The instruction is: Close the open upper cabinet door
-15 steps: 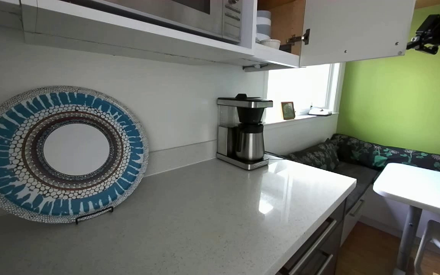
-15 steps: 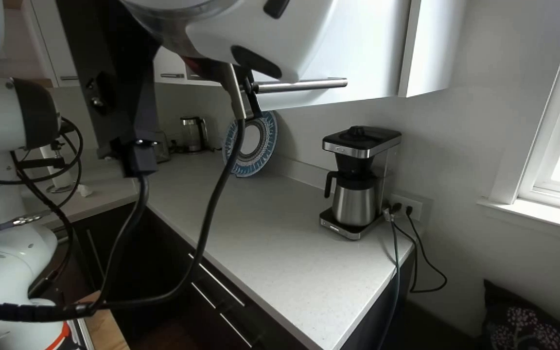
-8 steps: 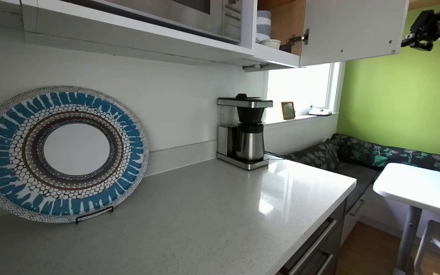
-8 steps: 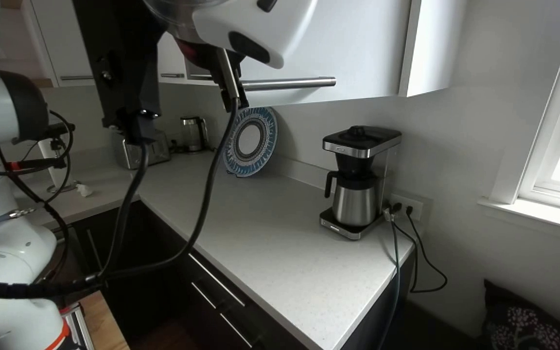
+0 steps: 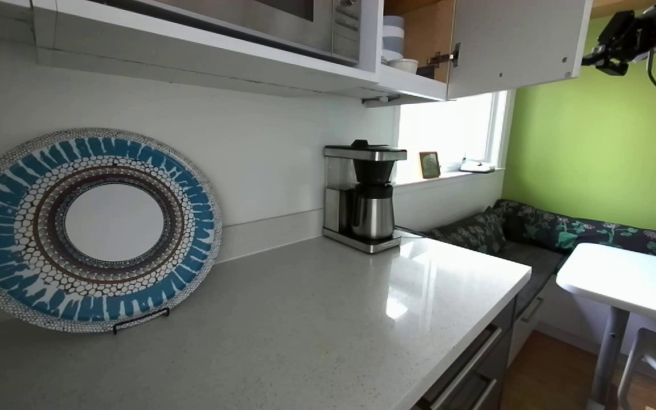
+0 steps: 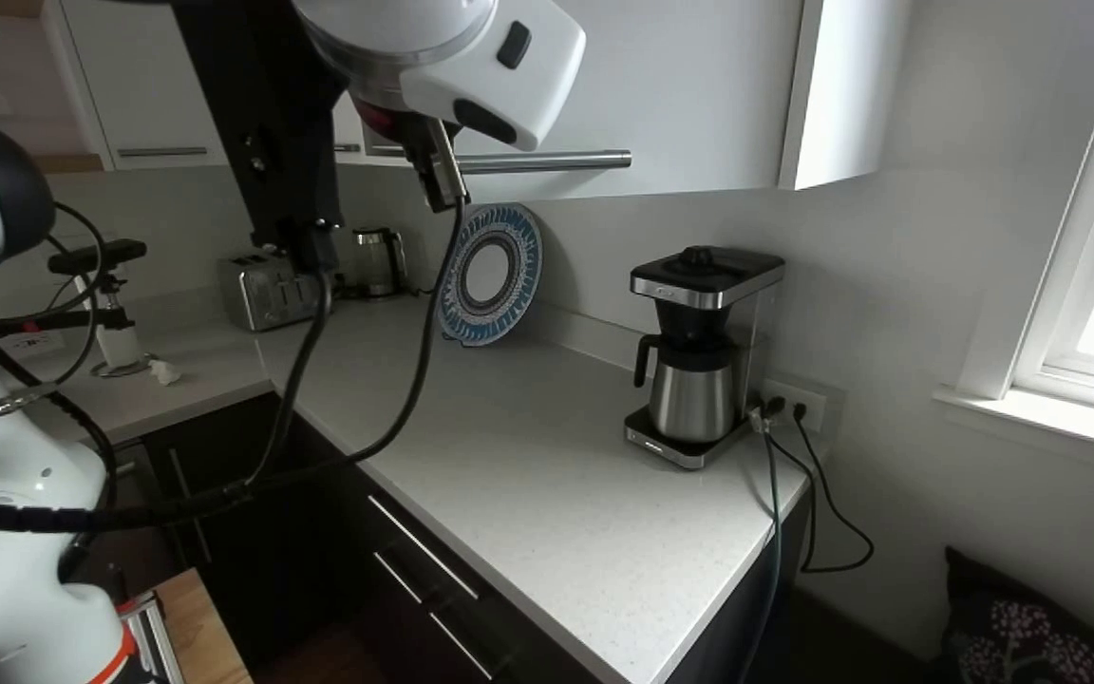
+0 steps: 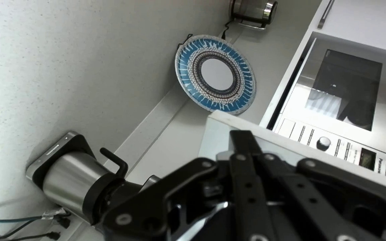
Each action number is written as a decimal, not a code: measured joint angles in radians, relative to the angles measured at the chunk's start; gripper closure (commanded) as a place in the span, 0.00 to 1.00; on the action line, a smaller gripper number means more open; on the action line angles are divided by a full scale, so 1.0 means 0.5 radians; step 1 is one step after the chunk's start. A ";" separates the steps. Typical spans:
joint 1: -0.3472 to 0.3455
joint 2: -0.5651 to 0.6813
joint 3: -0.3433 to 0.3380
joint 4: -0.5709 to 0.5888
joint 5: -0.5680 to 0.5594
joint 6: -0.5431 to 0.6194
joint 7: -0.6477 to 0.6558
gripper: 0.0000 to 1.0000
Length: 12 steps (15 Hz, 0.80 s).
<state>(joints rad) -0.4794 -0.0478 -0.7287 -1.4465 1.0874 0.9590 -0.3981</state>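
The upper cabinet door (image 5: 516, 45) is a flat white slab. It stands open, and its hinge and the brown wood inside show in an exterior view. Its outer face (image 6: 699, 104) with a long metal bar handle (image 6: 547, 162) shows in an exterior view, and its edge (image 7: 228, 117) crosses the wrist view. My gripper (image 5: 589, 59) is at the door's free edge, on the outer side, seemingly touching. In the wrist view the black fingertips (image 7: 245, 140) are together, against or just before the door's face. In an exterior view the fingertips show at the door's edge.
A microwave (image 7: 343, 90) sits beside the open cabinet. Below are the counter (image 5: 305, 319), a coffee maker (image 5: 372, 210) and a round blue plate (image 5: 191, 228) on a stand. Bowls (image 5: 393, 40) are inside the cabinet. A cable (image 6: 433, 323) hangs from the arm.
The door has swung some way toward the cabinet. My gripper has moved with its free edge, leftward in an exterior view. The bar handle has shifted left as well.
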 measured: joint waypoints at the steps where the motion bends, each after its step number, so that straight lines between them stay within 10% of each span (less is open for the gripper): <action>1: 0.008 -0.027 0.035 -0.017 0.011 0.015 0.015 1.00; 12: 0.209 -0.229 0.734 -0.126 0.167 1.637 0.211 1.00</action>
<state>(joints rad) -0.3749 -0.1623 -0.3618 -1.5094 1.1708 1.7773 -0.2927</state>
